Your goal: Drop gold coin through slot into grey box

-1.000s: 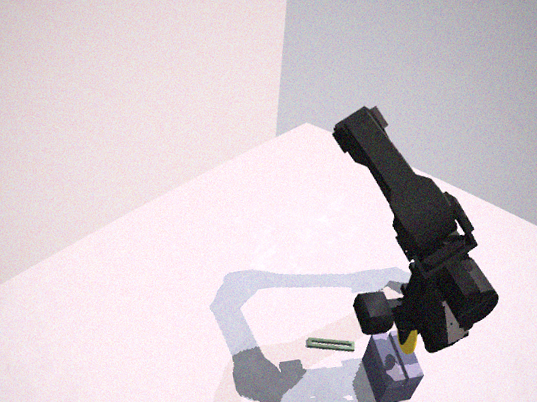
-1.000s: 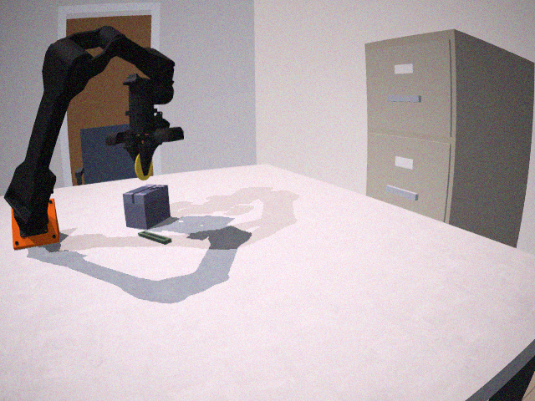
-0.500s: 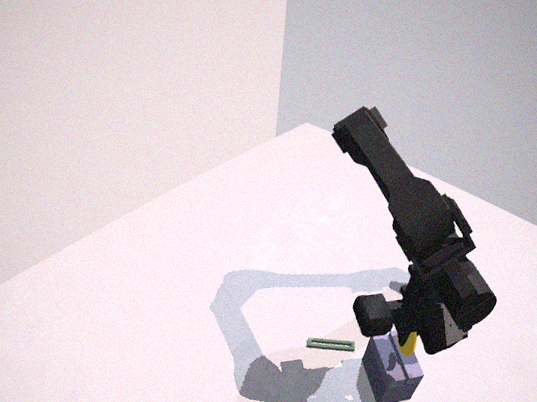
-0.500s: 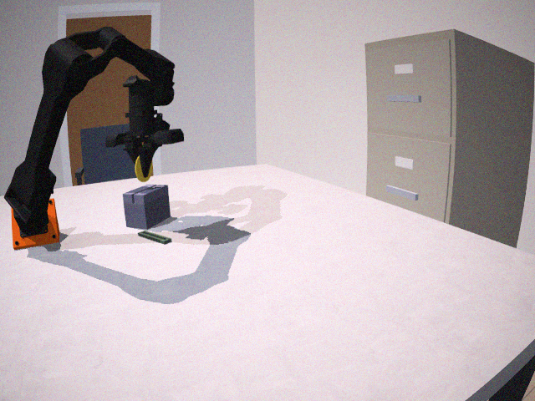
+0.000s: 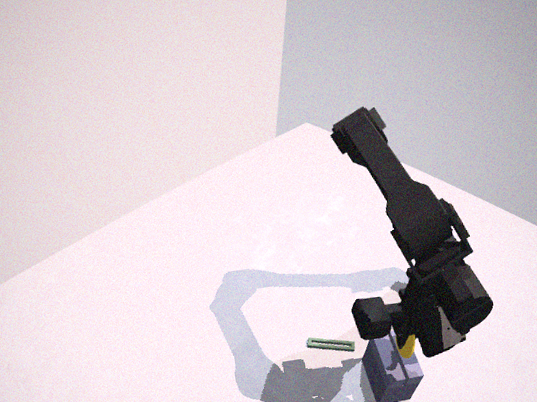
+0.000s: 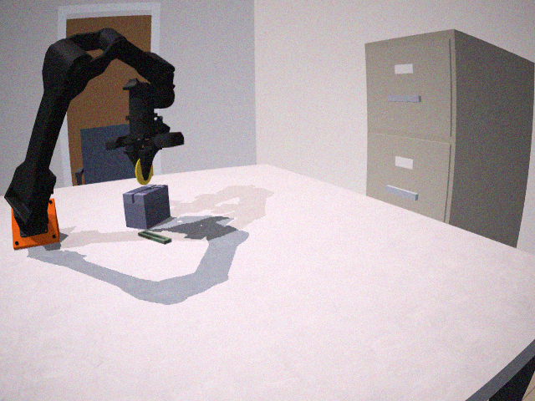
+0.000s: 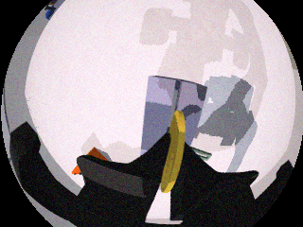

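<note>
My gripper (image 6: 147, 174) (image 7: 170, 138) is shut on the gold coin (image 5: 407, 346) (image 6: 140, 173) (image 7: 173, 158). The coin hangs upright on edge, its lower rim showing below the fingertips. The closed grey box (image 5: 380, 377) (image 6: 158, 205) (image 7: 158, 124) is below, and the coin appears a little above its lid. The slot (image 5: 397, 354) (image 7: 175, 96) is a thin dark line in the lid. In the wrist view the coin runs nearly along the slot's line and covers its near part. The green holder (image 5: 332, 348) (image 6: 155, 237) (image 7: 204, 154) lies beside the box, its groove empty.
The arm's orange base plate (image 6: 53, 220) (image 7: 97, 153) stands at the left in the exterior view. A filing cabinet (image 6: 405, 116), a door and a dark blue chair back (image 6: 104, 153) are beyond the table. Arm shadows cross the table around the box and holder.
</note>
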Motion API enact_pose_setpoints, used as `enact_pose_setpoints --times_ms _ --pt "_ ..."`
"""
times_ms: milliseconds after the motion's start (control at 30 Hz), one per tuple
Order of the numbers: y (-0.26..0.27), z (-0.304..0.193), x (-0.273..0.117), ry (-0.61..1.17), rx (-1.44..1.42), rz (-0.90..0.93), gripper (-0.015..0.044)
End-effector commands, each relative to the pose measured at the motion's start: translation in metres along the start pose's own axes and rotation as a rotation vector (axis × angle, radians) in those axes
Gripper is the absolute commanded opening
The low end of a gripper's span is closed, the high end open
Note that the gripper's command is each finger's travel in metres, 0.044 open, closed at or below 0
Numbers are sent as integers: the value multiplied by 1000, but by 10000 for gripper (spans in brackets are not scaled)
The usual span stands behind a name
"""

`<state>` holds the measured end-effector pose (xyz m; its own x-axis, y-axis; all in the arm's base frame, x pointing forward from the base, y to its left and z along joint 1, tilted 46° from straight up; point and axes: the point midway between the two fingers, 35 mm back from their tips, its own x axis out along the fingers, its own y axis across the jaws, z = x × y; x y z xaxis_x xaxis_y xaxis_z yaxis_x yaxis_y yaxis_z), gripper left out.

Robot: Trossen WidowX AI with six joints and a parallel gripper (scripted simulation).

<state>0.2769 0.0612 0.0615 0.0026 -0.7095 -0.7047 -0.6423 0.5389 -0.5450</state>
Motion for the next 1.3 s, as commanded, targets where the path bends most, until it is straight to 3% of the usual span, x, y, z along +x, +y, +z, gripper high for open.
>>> enact_pose_setpoints --times_ms 0,533,733,1033,1267 --pt "0 -1 3 4 -7 -7 0" --pt "0 -1 10 4 -7 -7 0" --pt "0 0 7 0 0 0 158" --pt "0 0 7 0 0 0 161" --pt "0 0 -10 0 -1 0 344"
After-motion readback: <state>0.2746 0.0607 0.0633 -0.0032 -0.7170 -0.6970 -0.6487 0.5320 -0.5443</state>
